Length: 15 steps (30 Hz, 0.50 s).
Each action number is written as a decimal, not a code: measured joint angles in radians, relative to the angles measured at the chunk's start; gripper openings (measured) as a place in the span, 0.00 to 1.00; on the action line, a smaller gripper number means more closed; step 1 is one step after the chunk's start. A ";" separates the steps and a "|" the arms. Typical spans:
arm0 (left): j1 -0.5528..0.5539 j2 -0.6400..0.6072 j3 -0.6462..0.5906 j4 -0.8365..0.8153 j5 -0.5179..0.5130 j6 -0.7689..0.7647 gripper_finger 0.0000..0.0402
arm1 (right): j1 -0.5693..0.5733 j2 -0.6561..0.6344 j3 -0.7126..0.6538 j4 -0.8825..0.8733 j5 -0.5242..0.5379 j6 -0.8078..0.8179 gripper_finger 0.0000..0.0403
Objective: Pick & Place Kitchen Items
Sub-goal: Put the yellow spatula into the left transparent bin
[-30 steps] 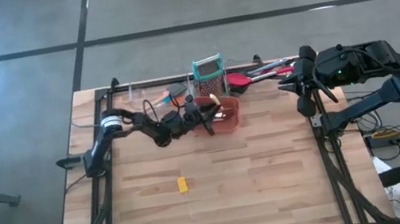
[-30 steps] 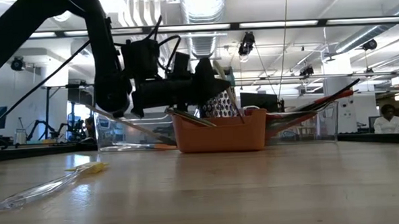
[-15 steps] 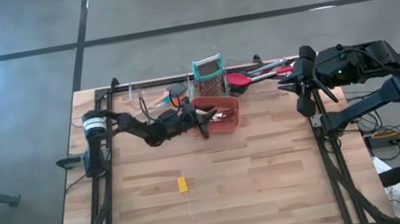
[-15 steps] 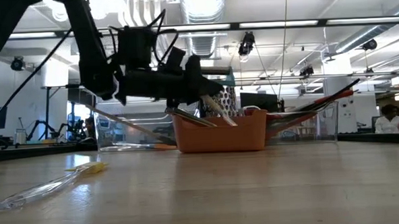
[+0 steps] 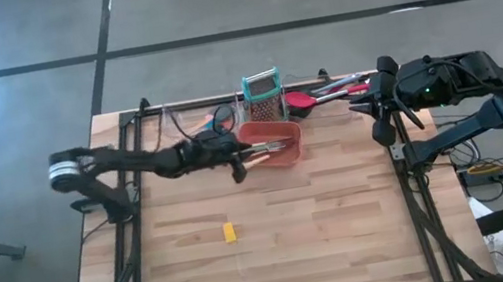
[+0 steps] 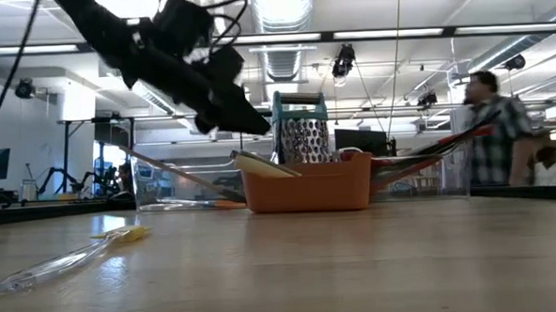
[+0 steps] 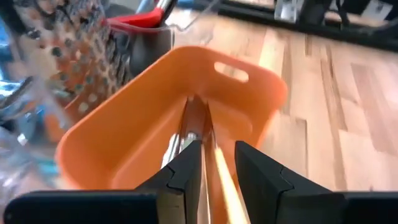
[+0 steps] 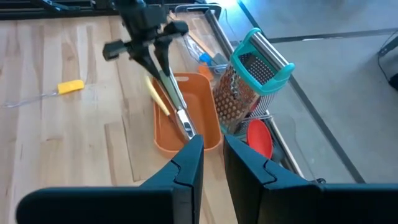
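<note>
The left arm slopes down across the table from its left edge, and the left gripper (image 5: 239, 168) hangs just off the near-left corner of the orange bin (image 5: 286, 156), above the table in the low view. Its fingers (image 7: 186, 174) stand slightly apart with nothing between them. Inside the bin lie a yellow-handled knife (image 8: 157, 99) and a dark-handled utensil (image 8: 176, 106), leaning over the rim. The right arm waits folded at the table's right edge, and the right gripper (image 8: 211, 162) has its fingers a narrow gap apart, holding nothing. A grater (image 5: 264, 95) stands behind the bin. A yellow scraper (image 5: 229, 231) lies on the table (image 5: 346, 227), well apart from the bin.
</note>
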<state>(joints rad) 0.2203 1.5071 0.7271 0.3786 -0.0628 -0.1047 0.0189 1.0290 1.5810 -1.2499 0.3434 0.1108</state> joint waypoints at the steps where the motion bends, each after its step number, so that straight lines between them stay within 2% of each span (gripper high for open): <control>1: 0.000 -0.032 0.011 -0.066 0.001 0.000 0.25 | 0.000 0.000 0.000 0.000 0.000 0.000 0.14; 9: -0.002 -0.261 0.191 -0.622 0.091 -0.057 0.25 | 0.001 0.000 0.000 -0.001 0.000 -0.003 0.14; 15: -0.030 -0.332 0.409 -0.976 0.177 -0.266 0.25 | 0.001 0.000 0.000 -0.001 0.000 -0.019 0.14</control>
<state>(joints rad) 0.1900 1.1753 1.1364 -0.5975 0.1142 -0.3707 0.0196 1.0286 1.5810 -1.2507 0.3431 0.0917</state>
